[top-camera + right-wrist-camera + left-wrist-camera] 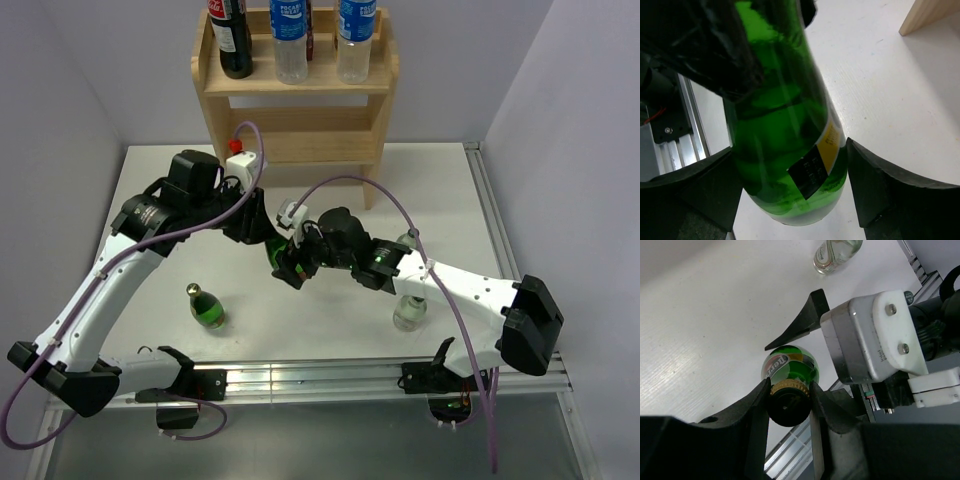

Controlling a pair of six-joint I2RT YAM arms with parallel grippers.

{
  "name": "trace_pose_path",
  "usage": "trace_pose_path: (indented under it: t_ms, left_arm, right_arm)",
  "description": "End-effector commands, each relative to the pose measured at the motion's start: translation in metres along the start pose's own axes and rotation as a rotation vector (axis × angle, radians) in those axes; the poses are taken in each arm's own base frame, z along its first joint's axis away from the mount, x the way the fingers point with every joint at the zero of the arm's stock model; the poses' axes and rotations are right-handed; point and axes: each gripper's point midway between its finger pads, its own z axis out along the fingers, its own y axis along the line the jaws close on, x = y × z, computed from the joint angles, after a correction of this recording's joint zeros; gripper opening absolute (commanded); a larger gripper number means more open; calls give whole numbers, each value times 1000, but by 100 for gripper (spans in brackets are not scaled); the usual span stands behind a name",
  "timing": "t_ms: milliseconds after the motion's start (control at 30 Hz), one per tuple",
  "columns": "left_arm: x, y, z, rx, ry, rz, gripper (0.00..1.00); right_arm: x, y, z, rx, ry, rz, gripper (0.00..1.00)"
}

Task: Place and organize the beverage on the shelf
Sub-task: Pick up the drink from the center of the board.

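A green glass bottle [277,252] hangs tilted over the table's middle, between my two grippers. My left gripper [262,232] is shut on its neck; in the left wrist view the fingers [757,410] clamp the gold ring under the black cap [788,407]. My right gripper [285,268] is closing round the bottle's lower body [785,150], with a pad on each side of the glass. The light-wood shelf [295,125] stands at the back. On its top board stand a cola bottle [232,40] and two blue-labelled water bottles [290,40].
A second green bottle [206,308] stands on the table at the front left. A clear bottle [410,312] stands by the right arm and also shows in the left wrist view [835,252]. Another clear bottle [408,240] stands behind that arm. A shelf leg [930,12] is close by.
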Motion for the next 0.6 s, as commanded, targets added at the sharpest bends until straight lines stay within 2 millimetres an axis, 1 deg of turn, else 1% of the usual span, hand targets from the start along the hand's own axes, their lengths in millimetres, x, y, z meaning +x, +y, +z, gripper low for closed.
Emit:
trace_pose_path:
  t_ms: [0,33,200,233,333,367,433,467,533,567]
  left_arm:
    - [-46,-32,-27,91,-176,105,0]
    - [-46,-32,-26,91,-171,106,0]
    - [-49,-37,-30,103,-174,119,0]
    - [-50,-37,-30,101,-174,121,0]
    - [-51,-41,-31,117,-173,130,0]
    - [-51,-43,-31,123,-175,131,0]
    - [-53,-47,-32,140,-181,134,0]
    - [-54,-49,-33,150,-188,137,0]
    - [-56,-54,-33,177,-192,137,0]
    - [-57,-56,-33,187,-199,138,1]
  right_arm:
    - [-18,9,1,-34,-21,-46,79]
    - [-17,10,2,-43,-12,-51,77]
    - [-16,16,3,-60,2,-59,75]
    - [-16,19,3,-68,5,-61,73]
    - [-20,22,3,-82,-2,-68,62]
    - [-20,25,3,-89,-3,-69,51]
    - [-24,31,2,-111,-14,-71,41]
    - [-27,35,3,-128,-24,-74,34]
    - [-30,41,2,-152,-37,-76,29]
    - [-33,43,3,-159,-49,-83,24]
